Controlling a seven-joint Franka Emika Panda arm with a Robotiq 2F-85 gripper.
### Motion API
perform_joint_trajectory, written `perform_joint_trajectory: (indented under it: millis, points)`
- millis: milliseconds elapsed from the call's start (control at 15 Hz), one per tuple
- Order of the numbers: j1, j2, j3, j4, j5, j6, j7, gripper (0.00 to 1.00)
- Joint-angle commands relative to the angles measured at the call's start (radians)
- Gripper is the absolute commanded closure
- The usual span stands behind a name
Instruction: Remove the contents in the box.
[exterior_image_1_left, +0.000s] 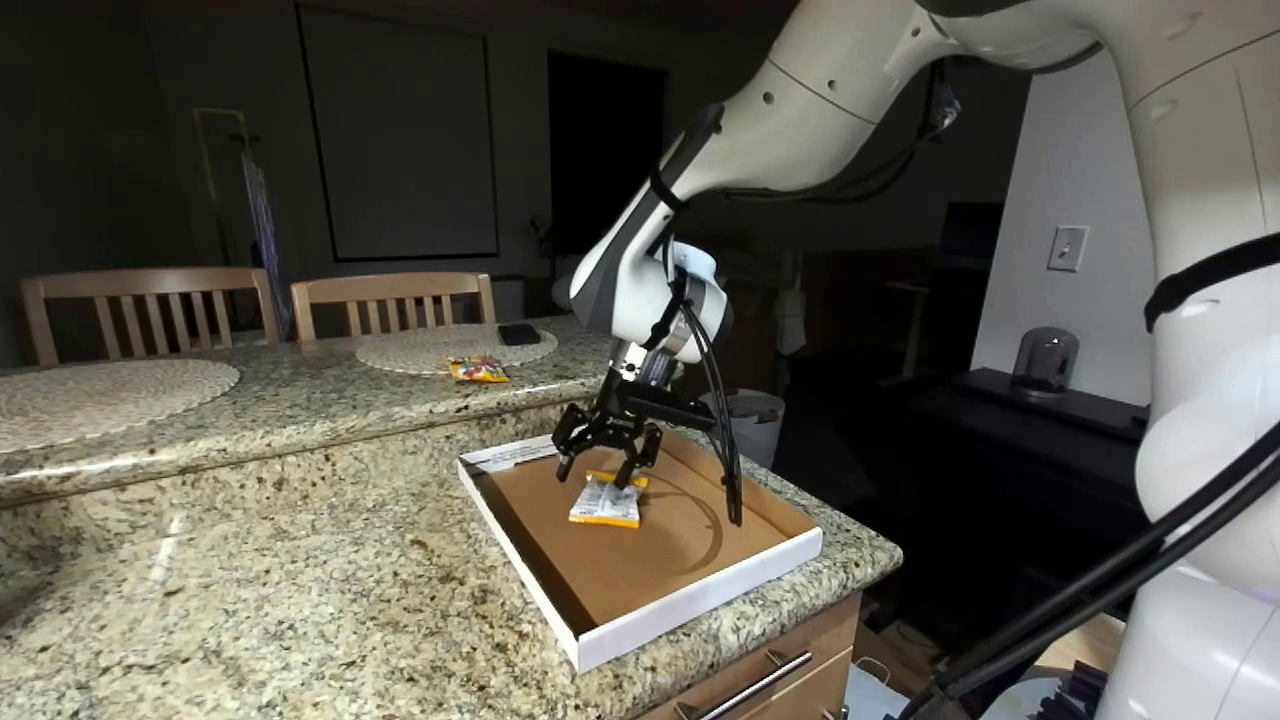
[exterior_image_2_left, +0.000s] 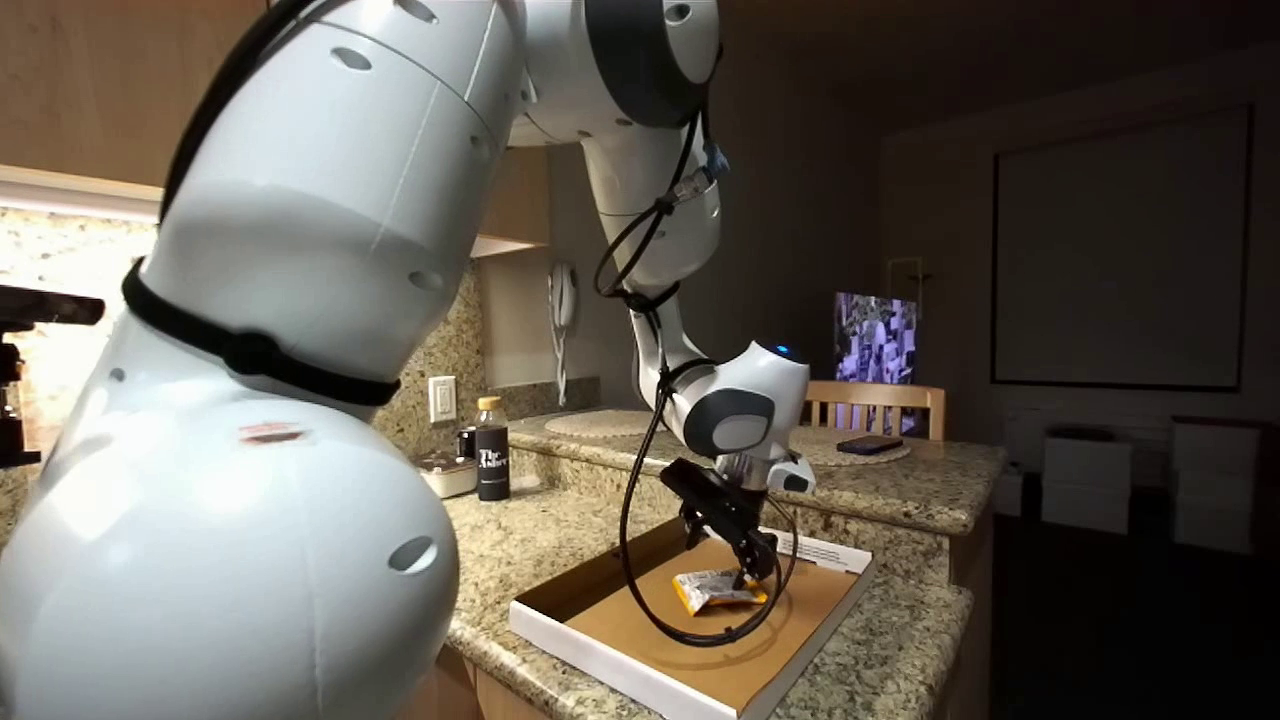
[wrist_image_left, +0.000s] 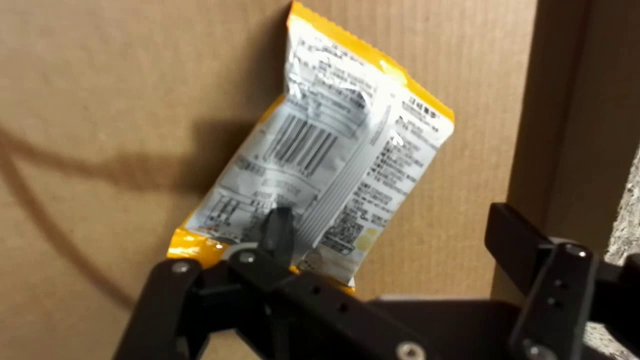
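Note:
The box (exterior_image_1_left: 700, 598) is a shallow tray with white walls and a brown floor on the granite counter; it also shows in an exterior view (exterior_image_2_left: 590, 650). One white packet with yellow-orange ends (exterior_image_1_left: 606, 505) lies on its floor, also seen in an exterior view (exterior_image_2_left: 705, 592). In the wrist view the packet (wrist_image_left: 345, 145) lies back side up. My gripper (exterior_image_1_left: 594, 474) is open over the box, pointing down. In the wrist view one finger overlaps the packet's lower end and the other is apart from it, near the box wall. Whether the finger touches the packet I cannot tell.
A second colourful packet (exterior_image_1_left: 478, 369) lies on the raised ledge, at the edge of a round placemat (exterior_image_1_left: 400, 350) bearing a dark phone (exterior_image_1_left: 519, 334). A bottle (exterior_image_2_left: 492, 450) stands at the back of the counter. A black cable (exterior_image_2_left: 628, 540) loops down from my wrist over the box.

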Motion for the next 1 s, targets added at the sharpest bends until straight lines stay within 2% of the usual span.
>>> perform_joint_trajectory:
  millis: [0, 200, 600, 733, 933]
  points:
    - [-0.023, -0.080, 0.022, -0.102, 0.124, 0.008, -0.068, 0.00]
    - [0.007, -0.104, 0.000, -0.119, 0.165, 0.007, -0.088, 0.00]
    - [0.075, -0.215, -0.053, -0.203, 0.119, 0.084, 0.003, 0.00]
    - [0.067, -0.269, -0.059, -0.237, 0.151, 0.036, -0.019, 0.00]
    - [0.072, -0.281, -0.085, -0.248, 0.158, -0.148, -0.034, 0.00]
